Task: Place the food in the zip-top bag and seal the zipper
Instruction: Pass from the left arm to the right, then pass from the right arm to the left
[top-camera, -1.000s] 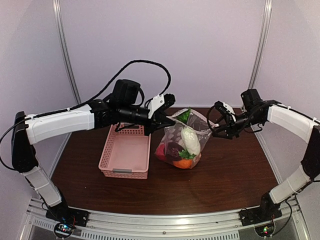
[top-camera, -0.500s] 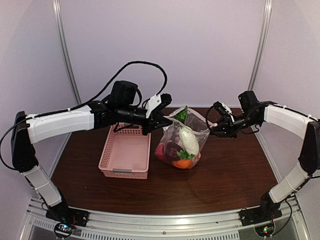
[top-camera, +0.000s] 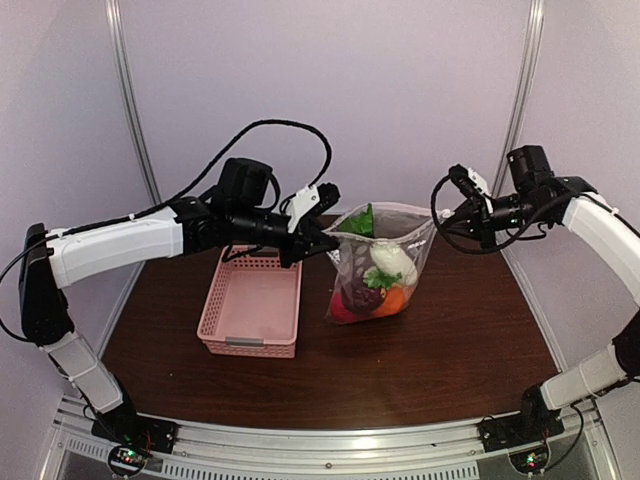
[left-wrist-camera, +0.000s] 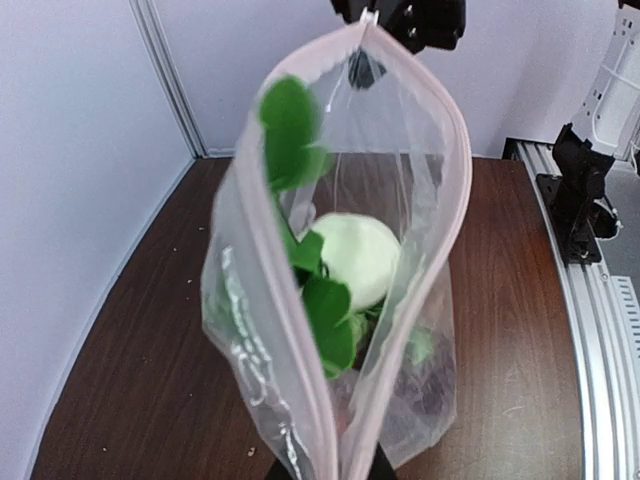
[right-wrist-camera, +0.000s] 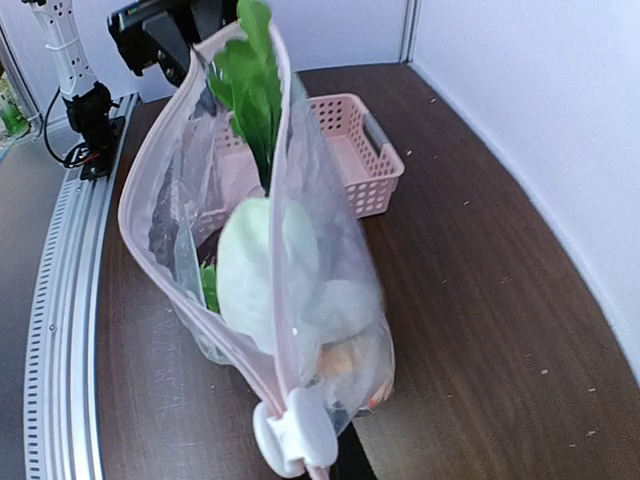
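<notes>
The zip-top bag (top-camera: 410, 250) hangs stretched between both grippers above the table, its mouth open. Inside lies the food: a white radish (top-camera: 388, 262) with green leaves (top-camera: 362, 222), an orange piece (top-camera: 395, 300) and a dark maroon piece (top-camera: 352, 298). My left gripper (top-camera: 328, 245) is shut on the left end of the bag's mouth (left-wrist-camera: 250, 330). My right gripper (top-camera: 445, 215) is shut on the right end, just behind the white slider (right-wrist-camera: 295, 440). The pale zipper (left-wrist-camera: 445, 200) runs open along both lips. I cannot tell whether the bag's bottom touches the table.
The pink lattice basket (top-camera: 250, 305) stands left of the bag, under the left arm, and looks empty. The brown table (top-camera: 470, 350) ends at white walls behind and at both sides. A metal rail (top-camera: 330, 445) runs along the near edge.
The right gripper has closed on the bag's right end and moved up and right. The bag has been lifted and pulled taut between the grippers. The left gripper barely shifted.
</notes>
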